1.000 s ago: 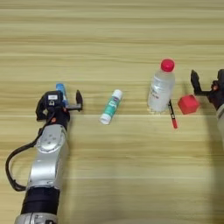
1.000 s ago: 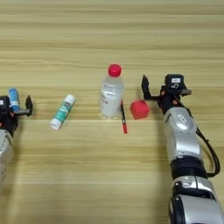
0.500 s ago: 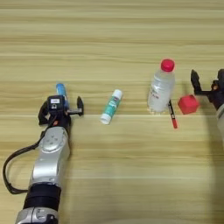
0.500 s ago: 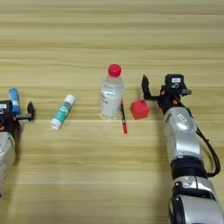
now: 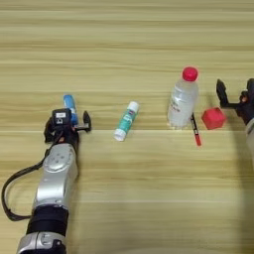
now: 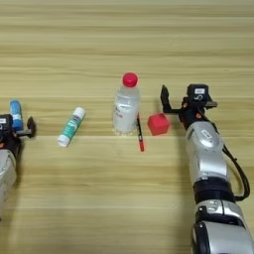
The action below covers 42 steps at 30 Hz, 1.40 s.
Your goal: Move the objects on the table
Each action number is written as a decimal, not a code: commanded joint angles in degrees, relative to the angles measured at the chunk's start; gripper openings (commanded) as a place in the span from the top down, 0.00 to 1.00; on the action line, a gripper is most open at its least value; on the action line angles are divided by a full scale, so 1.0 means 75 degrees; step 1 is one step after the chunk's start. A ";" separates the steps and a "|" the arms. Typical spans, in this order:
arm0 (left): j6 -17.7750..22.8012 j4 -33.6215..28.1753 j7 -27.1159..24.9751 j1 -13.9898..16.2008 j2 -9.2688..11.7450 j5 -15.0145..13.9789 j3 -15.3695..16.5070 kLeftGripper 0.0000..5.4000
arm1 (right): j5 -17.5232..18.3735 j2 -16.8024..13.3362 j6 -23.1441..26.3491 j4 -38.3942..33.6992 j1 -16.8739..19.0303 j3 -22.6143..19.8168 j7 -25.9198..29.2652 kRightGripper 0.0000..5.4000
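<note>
Bottle (image 5: 182, 99) with a red cap stands upright toward the right side of the table (image 5: 124, 44), and I see a red pen (image 5: 195, 131) lying against its base. Just right of that sits a red cube (image 5: 214, 118). My right pincer (image 6: 182, 101) rests beside the cube with fingers spread, grasping nothing. Near the table's middle lies a green-and-white tube (image 5: 126, 120). Toward the left edge my left pincer (image 5: 67, 124) is closing, its fingers either side of a blue-capped marker (image 5: 70, 107) without clamping it.
</note>
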 commanded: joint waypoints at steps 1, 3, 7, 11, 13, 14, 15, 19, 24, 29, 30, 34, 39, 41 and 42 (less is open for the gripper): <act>0.0194 0.0016 -0.0045 0.0172 -0.0055 -0.0095 0.0027 0.22 | -0.0023 0.0004 0.0140 -0.0027 -0.0016 -0.0007 -0.0055 0.00; 0.0191 0.0009 -0.0050 0.0176 -0.0061 -0.0097 0.0041 0.28 | -0.0020 0.0008 0.0143 -0.0028 -0.0016 -0.0009 -0.0057 0.00; 0.0176 0.0037 -0.0082 0.0170 -0.0071 -0.0110 0.0068 0.37 | -0.0020 0.0011 0.0142 -0.0026 -0.0015 -0.0011 -0.0059 0.00; 0.0132 0.0032 -0.0131 0.0188 -0.0086 -0.0116 0.0085 0.49 | -0.0017 0.0011 0.0155 -0.0075 0.0013 -0.0010 -0.0057 0.00; 0.0113 0.0040 -0.0139 0.0186 -0.0093 -0.0122 0.0099 0.52 | -0.0019 0.0012 0.0156 -0.0078 0.0013 -0.0009 -0.0058 0.00; 0.0107 0.0044 -0.0139 0.0184 -0.0096 -0.0126 0.0104 0.54 | -0.0020 0.0012 0.0156 -0.0079 0.0014 -0.0008 -0.0058 0.00; 0.0104 0.0048 -0.0137 0.0183 -0.0099 -0.0131 0.0112 0.56 | -0.0021 0.0012 0.0157 -0.0080 0.0014 -0.0008 -0.0057 0.00; 0.0090 0.0057 -0.0129 0.0169 -0.0102 -0.0158 0.0144 0.63 | -0.0024 0.0013 0.0170 -0.0091 0.0017 -0.0008 -0.0055 0.00; 0.0063 0.0069 -0.0149 0.0174 -0.0088 -0.0232 0.0153 0.74 | -0.0030 0.0022 0.0174 -0.0114 0.0030 -0.0004 -0.0062 0.00; -0.0172 0.0069 -0.0251 0.0139 -0.0053 -0.0278 0.0130 0.75 | -0.0033 0.0023 0.0176 -0.0121 0.0036 -0.0004 -0.0062 0.00; -0.0226 0.0063 -0.0282 0.0125 -0.0049 -0.0296 0.0129 0.75 | -0.0033 0.0023 0.0179 -0.0121 0.0036 -0.0005 -0.0063 0.00; -0.0443 0.0018 -0.0431 0.0022 -0.0030 -0.0353 0.0130 0.75 | -0.0035 0.0021 0.0183 -0.0122 0.0037 -0.0004 -0.0061 0.00; -0.0819 -0.0063 -0.0690 -0.0160 -0.0048 -0.0514 0.0167 0.75 | -0.0038 0.0021 0.0179 -0.0120 0.0035 -0.0005 -0.0066 0.00; -0.1019 -0.0144 -0.0821 -0.0235 -0.0047 -0.0574 0.0144 0.75 | -0.0031 0.0014 0.0168 -0.0120 0.0038 -0.0016 -0.0063 0.00; -0.1090 -0.0178 -0.0872 -0.0263 -0.0044 -0.0610 0.0134 0.75 | -0.0021 0.0015 0.0162 -0.0125 0.0039 -0.0026 -0.0066 0.00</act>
